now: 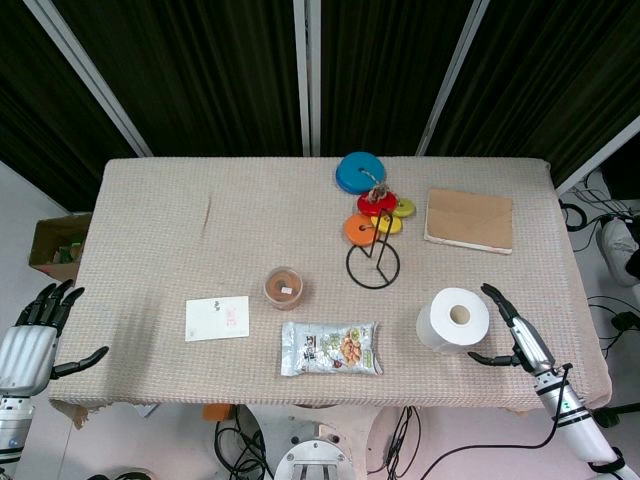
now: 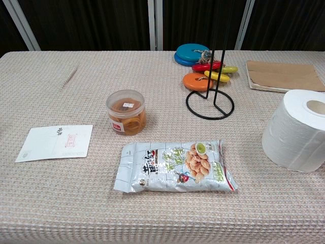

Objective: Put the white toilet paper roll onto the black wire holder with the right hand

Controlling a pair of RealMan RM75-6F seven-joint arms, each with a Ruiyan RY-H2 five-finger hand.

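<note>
The white toilet paper roll [image 1: 455, 320] [image 2: 296, 130] stands on end near the table's front right, its core hole facing up. The black wire holder [image 1: 373, 262] [image 2: 210, 100] stands upright to the left and behind it, a ring base with a vertical post. My right hand [image 1: 516, 331] hovers just right of the roll, fingers spread and nothing in them, close to the roll but not gripping it. My left hand [image 1: 38, 334] hangs off the table's left front corner, fingers apart and empty. Neither hand shows in the chest view.
A snack packet [image 1: 331, 348] [image 2: 175, 166] lies at the front centre, a small jar [image 1: 283, 287] [image 2: 126, 112] and a white card [image 1: 217, 318] [image 2: 55, 143] to its left. Coloured discs [image 1: 370, 200] [image 2: 200, 63] sit behind the holder. A brown notebook [image 1: 469, 220] [image 2: 283, 75] lies back right.
</note>
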